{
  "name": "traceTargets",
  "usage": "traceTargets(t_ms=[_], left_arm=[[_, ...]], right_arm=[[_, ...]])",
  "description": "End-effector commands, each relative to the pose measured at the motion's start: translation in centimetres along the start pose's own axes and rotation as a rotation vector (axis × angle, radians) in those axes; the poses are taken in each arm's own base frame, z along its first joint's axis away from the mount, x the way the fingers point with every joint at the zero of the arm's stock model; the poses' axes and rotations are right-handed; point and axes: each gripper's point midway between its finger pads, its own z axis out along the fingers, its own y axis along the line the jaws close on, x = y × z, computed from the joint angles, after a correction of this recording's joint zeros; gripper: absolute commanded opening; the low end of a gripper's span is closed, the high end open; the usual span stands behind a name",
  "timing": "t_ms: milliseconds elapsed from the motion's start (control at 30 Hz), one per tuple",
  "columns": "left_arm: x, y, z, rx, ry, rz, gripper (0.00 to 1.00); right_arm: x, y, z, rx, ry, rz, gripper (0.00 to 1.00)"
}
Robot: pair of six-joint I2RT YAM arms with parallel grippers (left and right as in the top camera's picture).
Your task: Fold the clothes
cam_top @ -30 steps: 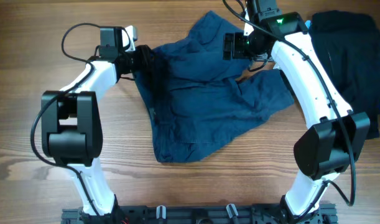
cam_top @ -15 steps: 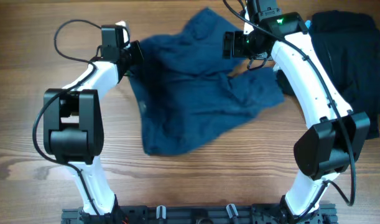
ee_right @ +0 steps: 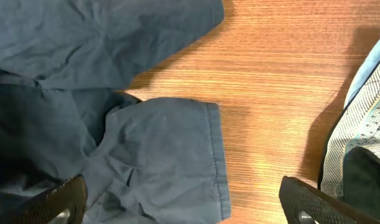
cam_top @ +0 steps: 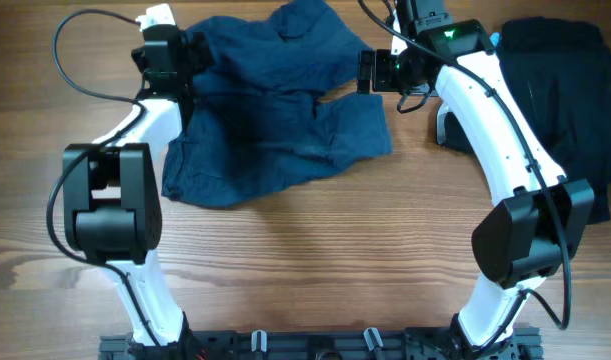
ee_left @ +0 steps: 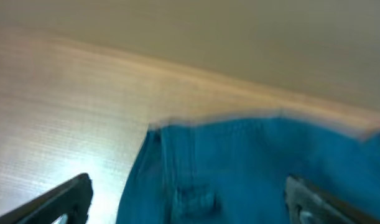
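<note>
Dark blue shorts (cam_top: 275, 110) lie crumpled on the wooden table, at the far left of centre. My left gripper (cam_top: 185, 50) is at their far left edge. In the left wrist view (ee_left: 188, 186) its fingers are wide apart with the blue fabric (ee_left: 252, 168) and a belt loop between them; the picture is blurred. My right gripper (cam_top: 368, 70) is open and empty, just right of the shorts. The right wrist view (ee_right: 183, 186) shows its fingers over a leg hem (ee_right: 214, 155) and bare wood.
A black garment (cam_top: 565, 60) lies at the far right. A pale striped cloth (cam_top: 450, 125) sits under the right arm and shows at the right edge of the right wrist view (ee_right: 364, 143). A black cable loops at far left (cam_top: 75, 50).
The left gripper has moved left and away, and the shorts have slid with it to the far left. The right gripper has stayed in place; the fabric has left its side.
</note>
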Motion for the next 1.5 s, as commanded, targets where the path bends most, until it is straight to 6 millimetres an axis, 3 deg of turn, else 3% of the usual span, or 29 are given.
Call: traceTargets(t_ms=[0, 200, 300, 400, 500, 567, 667, 733, 833, 967, 1067, 1167, 1267, 1333, 1367, 1467], left_arm=[[-2.7, -0.9, -4.5, 0.024, 0.04, 0.025, 1.0], [3.6, -2.2, -15.2, 0.201, 0.511, 0.034, 1.0], [7.8, 0.3, -19.2, 0.131, 0.746, 0.039, 0.99], [9.7, 2.2, -21.1, 0.047, 0.875, -0.078, 0.91], [9.7, 2.5, -22.6, 0.049, 0.911, -0.126, 0.88], [9.7, 3.0, -23.8, 0.02, 0.927, -0.137, 0.89], [11.2, 3.5, -23.9, -0.003, 0.946, -0.151, 0.91], [13.2, 3.8, -23.4, -0.015, 0.959, -0.165, 0.92], [15.7, 4.1, -22.6, -0.016, 0.957, -0.168, 0.91], [17.1, 4.1, -21.1, 0.006, 0.901, -0.168, 0.91], [17.8, 4.1, -20.4, 0.015, 0.873, -0.169, 0.88], [19.0, 4.3, -20.7, 0.009, 0.89, -0.168, 0.71], [20.1, 4.6, -21.0, 0.003, 0.908, -0.167, 0.39], [20.1, 4.5, -20.8, 0.006, 0.899, -0.168, 0.09], [20.0, 4.5, -20.7, 0.009, 0.892, -0.169, 0.04], [19.6, 4.3, -20.2, 0.017, 0.865, -0.17, 0.04]], right_arm=[[0.7, 0.7, 0.4, -0.045, 0.037, -0.007, 1.0], [4.2, 0.6, -0.2, -0.132, 0.204, 0.016, 1.0], [5.1, 0.5, -0.5, -0.149, 0.243, -0.014, 1.0], [6.2, 0.3, -1.0, -0.142, 0.286, -0.013, 0.98], [7.2, 0.1, -2.5, -0.132, 0.31, -0.017, 0.94], [7.5, -0.7, -3.2, -0.089, 0.296, -0.024, 0.96], [8.6, -1.2, -1.2, -0.094, 0.304, -0.016, 1.0], [10.0, -1.1, 1.6, -0.167, 0.315, -0.025, 1.0], [11.3, -1.4, 4.2, -0.269, 0.302, -0.034, 1.0], [10.0, -3.0, 5.1, -0.305, 0.221, -0.088, 1.0], [8.3, -3.1, 5.5, -0.312, 0.147, -0.114, 1.0], [7.8, -2.2, 5.3, -0.363, 0.124, -0.118, 0.98], [8.7, -2.4, 6.2, -0.363, 0.133, -0.113, 0.89], [10.0, -2.5, 7.2, -0.375, 0.142, -0.107, 0.85], [10.5, -2.3, 7.6, -0.391, 0.143, -0.104, 0.85], [11.6, -2.0, 8.5, -0.423, 0.139, -0.104, 0.84]])
